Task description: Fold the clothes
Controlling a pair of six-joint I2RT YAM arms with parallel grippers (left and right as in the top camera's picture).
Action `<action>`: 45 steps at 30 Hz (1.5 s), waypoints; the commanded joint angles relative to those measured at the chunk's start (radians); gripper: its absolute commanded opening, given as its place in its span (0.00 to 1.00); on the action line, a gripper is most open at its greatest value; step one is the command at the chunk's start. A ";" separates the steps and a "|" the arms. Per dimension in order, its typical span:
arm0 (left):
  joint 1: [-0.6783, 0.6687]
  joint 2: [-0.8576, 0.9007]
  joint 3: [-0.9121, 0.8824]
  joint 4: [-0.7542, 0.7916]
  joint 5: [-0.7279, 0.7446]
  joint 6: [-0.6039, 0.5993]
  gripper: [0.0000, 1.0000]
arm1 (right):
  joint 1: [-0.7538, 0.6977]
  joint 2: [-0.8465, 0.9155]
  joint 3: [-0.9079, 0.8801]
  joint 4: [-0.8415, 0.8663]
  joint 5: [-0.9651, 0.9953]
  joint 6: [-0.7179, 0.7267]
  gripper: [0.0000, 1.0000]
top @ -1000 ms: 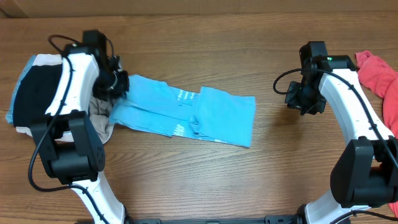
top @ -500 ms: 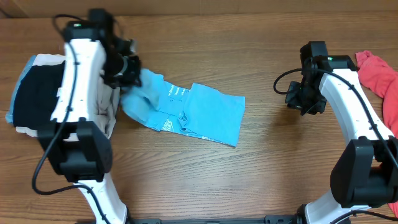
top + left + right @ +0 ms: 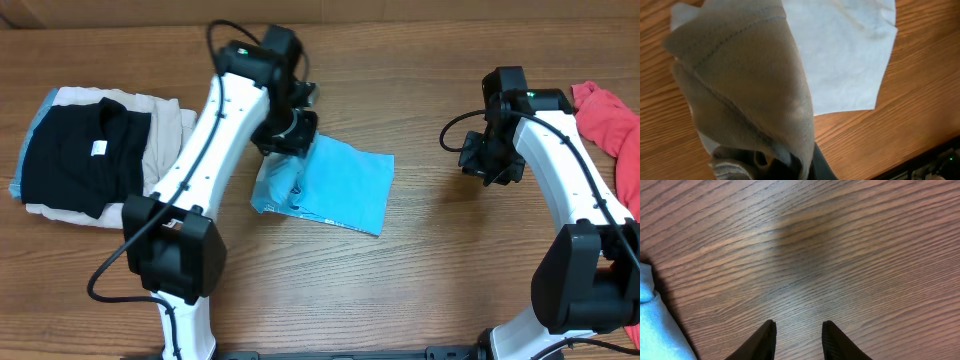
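The clothes, a light sky-blue T-shirt (image 3: 345,185), lie on the wooden table just left of its middle. The shirt's left end is lifted and doubled over toward the right. My left gripper (image 3: 287,140) is shut on that raised end. In the left wrist view the held fold (image 3: 750,90) hangs right in front of the camera and hides the left gripper's (image 3: 790,167) fingers, with the flat part of the shirt (image 3: 845,55) beyond. My right gripper (image 3: 490,165) hovers open over bare wood to the right of the shirt, its fingertips (image 3: 771,330) apart with nothing between them. A corner of the shirt (image 3: 655,325) shows at that view's left edge.
A stack of black and beige folded garments (image 3: 90,165) lies at the far left. A coral-red garment (image 3: 612,125) lies bunched at the right edge behind my right arm. The table's far edge runs along the top.
My left arm has swung from the far left toward the middle, carrying the shirt's left end up and over the rest. The shirt now lies shorter. The right arm has not moved.
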 commanded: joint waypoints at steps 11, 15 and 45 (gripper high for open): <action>-0.121 -0.011 0.011 0.100 -0.037 -0.153 0.04 | -0.003 -0.018 0.020 -0.009 0.010 0.012 0.34; -0.134 -0.008 0.011 0.110 -0.036 -0.161 0.05 | -0.003 -0.018 0.020 -0.009 0.010 0.012 0.34; 0.041 0.000 0.011 0.195 -0.251 -0.170 0.44 | 0.058 -0.018 0.019 0.071 -0.481 -0.178 0.34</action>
